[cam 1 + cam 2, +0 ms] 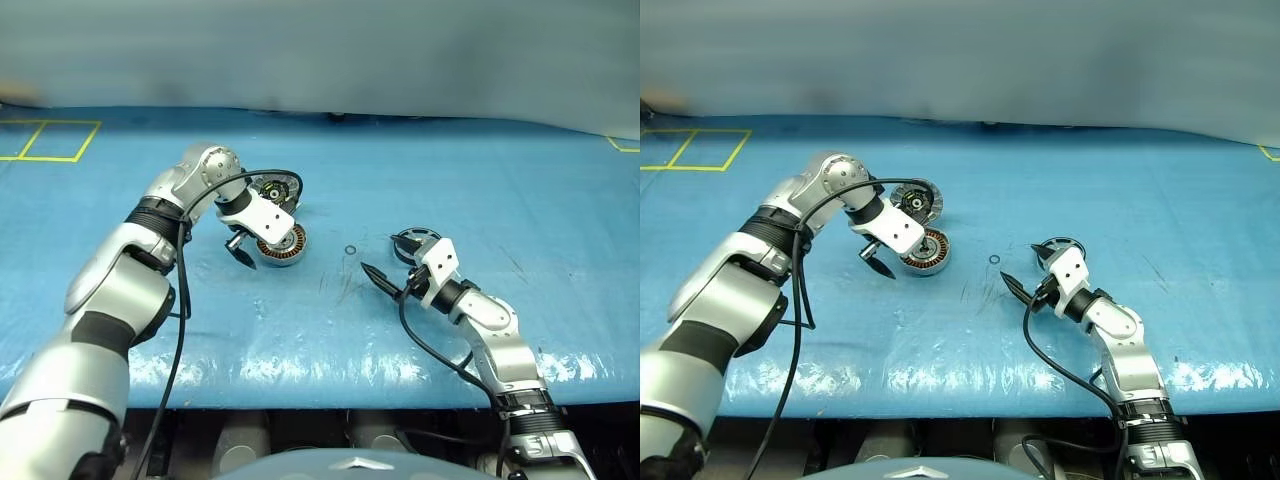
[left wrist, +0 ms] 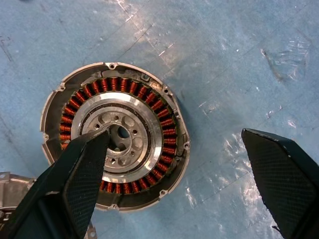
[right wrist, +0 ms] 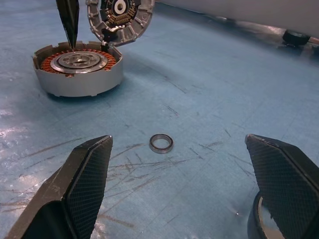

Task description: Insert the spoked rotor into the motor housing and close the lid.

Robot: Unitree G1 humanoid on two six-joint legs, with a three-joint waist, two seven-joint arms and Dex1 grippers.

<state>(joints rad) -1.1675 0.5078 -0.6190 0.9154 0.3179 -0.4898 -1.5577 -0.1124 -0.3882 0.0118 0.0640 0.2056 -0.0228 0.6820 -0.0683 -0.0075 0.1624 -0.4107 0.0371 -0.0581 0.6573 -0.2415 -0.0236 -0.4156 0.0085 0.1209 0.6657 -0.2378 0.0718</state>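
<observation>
Left gripper [image 1: 262, 252] hangs fingers spread wide, empty, over the round silver housing with copper windings [image 1: 283, 246], grey lid [image 1: 272, 190] propped open behind. Right gripper [image 1: 392, 264], wide and empty, beside the dark-rimmed spoked rotor [image 1: 413, 241] on the blue desk [image 1: 560, 200].

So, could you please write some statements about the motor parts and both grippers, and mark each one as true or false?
1. The lid stands open, hinged up behind the motor housing. True.
2. The spoked rotor already sits inside the housing. False: it lies on the blue table by the right gripper, and the housing shows only its copper windings and hub.
3. The left gripper hangs over the housing with its fingers open. True.
4. The right gripper holds the small ring. False: the ring lies loose on the table between its open fingers.
</observation>
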